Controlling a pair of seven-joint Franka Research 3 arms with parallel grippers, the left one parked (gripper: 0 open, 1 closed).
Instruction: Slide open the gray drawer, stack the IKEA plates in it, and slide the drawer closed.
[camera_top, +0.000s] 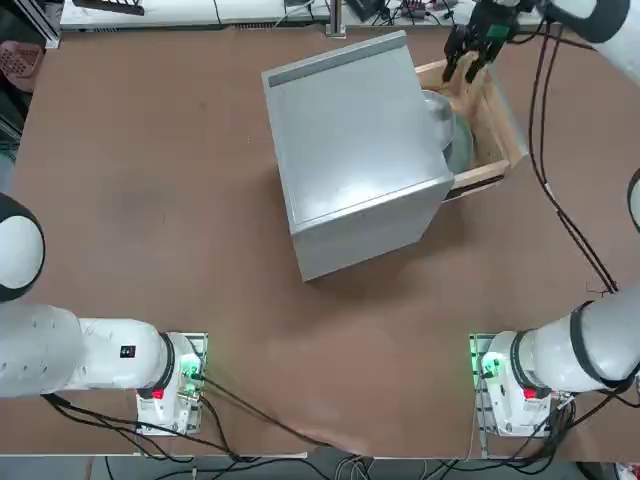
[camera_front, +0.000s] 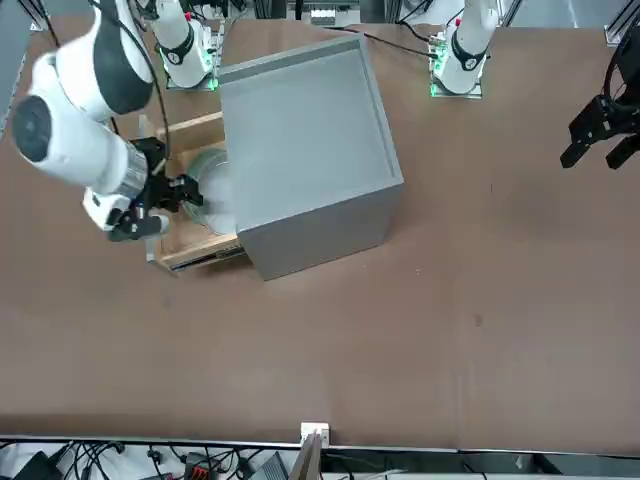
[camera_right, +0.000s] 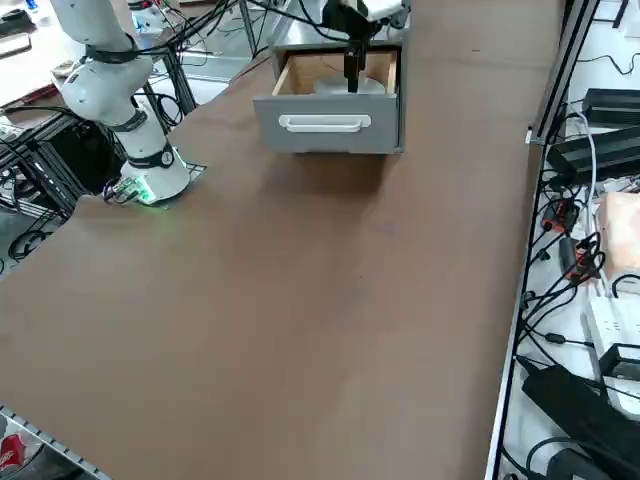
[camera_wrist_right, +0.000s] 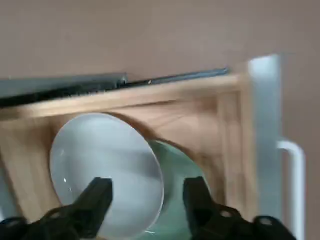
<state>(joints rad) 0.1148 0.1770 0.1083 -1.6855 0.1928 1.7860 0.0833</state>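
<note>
The gray drawer (camera_top: 350, 150) stands at the table's far right, with its light wood tray (camera_top: 497, 130) pulled out. Both IKEA plates lie inside the tray: the gray-white plate (camera_wrist_right: 102, 170) rests on the mint green plate (camera_wrist_right: 175, 200), which peeks out beneath it. They also show as the plates (camera_front: 210, 190) in the front view. My right gripper (camera_top: 468, 58) hovers above the tray's far end, open, with nothing between its fingers (camera_wrist_right: 95, 200). In the right side view the gripper (camera_right: 352, 75) hangs over the tray behind the gray front panel (camera_right: 325, 125).
The parked left arm's gripper (camera_front: 600, 130) hangs over the table's other side. Black cables (camera_top: 560, 200) run from my right arm off to the left in the right side view. Cables and power strips (camera_right: 600, 330) lie beyond the table's right edge.
</note>
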